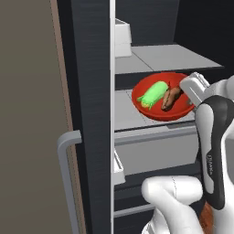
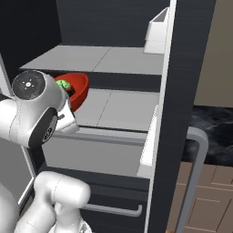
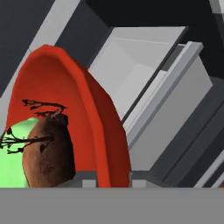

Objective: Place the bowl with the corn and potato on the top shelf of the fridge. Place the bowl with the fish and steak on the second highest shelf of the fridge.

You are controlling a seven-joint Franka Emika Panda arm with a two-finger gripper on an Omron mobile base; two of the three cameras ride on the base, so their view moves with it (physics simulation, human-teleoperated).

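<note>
Bowl point(image 1: 165, 98), red, holding corn point(image 1: 153, 94) and potato point(image 1: 170, 98): I have it carried at the fridge point(image 1: 91, 68) opening, raised in front of the lower of the two grey shelves I can see, the second highest shelf point(image 1: 125, 114). Its rim reaches up about as far as the dark gap under the top shelf point(image 1: 169, 57). Whether its underside touches the lower slab I cannot tell from the base cameras.

Gripper point(image 3: 113, 177): closed nearly all the way, clamped on the near rim of the bowl. On the hand camera the red wall rises straight up between the two fingertips point(image 3: 85, 177), with the potato lying just inside it and the green corn behind.

Governing relation: the target, the top shelf, lies above and deeper into the cabinet than the bowl. From my gripper the bowl extends forward, away from the wrist, so its far edge will lead.

Contents: corn and potato lie side by side, long axes roughly parallel, running from the near rim toward the far side.

Judgement: I reckon the next move needs lift before push, or the leading rim risks catching the front edge of the top shelf.

Also noted: white door bin point(image 2: 157, 34) and silver handle point(image 1: 67, 160).
</note>
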